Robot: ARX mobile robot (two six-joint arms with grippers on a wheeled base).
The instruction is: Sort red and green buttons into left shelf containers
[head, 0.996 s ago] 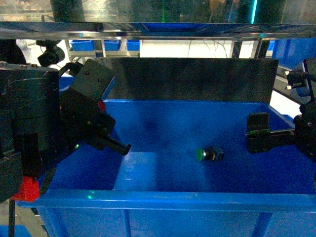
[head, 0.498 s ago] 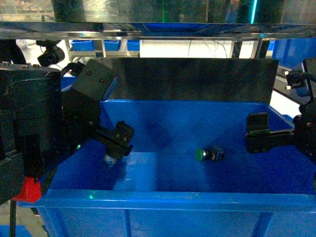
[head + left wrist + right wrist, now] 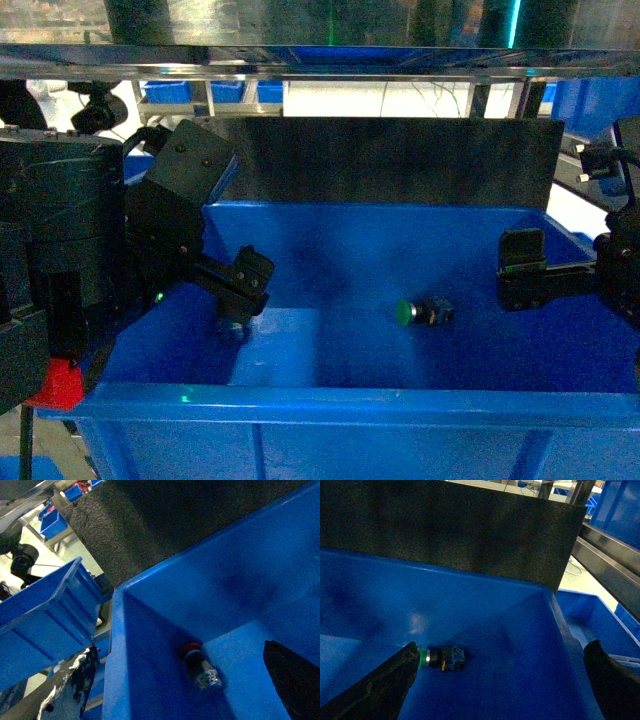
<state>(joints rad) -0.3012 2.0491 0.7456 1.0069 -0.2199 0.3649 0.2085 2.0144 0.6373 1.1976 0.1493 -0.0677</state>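
Dark speckled flat panel (image 3: 390, 160), upright behind the bin. Shiny metal shelf rail (image 3: 320, 62) overhead. Small blue plastic bins (image 3: 215, 92) beyond, in bright background.

Industrial storeroom: metal shelving (image 3: 300, 65), rows of blue bins (image 3: 190, 92).

Blue bin (image 3: 330, 405): green button (image 3: 422, 312) on its floor, centre-right. Left gripper (image 3: 240, 290) at 9 o'clock; right gripper (image 3: 525, 270) at 3 o'clock.

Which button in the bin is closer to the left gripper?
The red button, right below the left gripper; the green button lies mid-bin.
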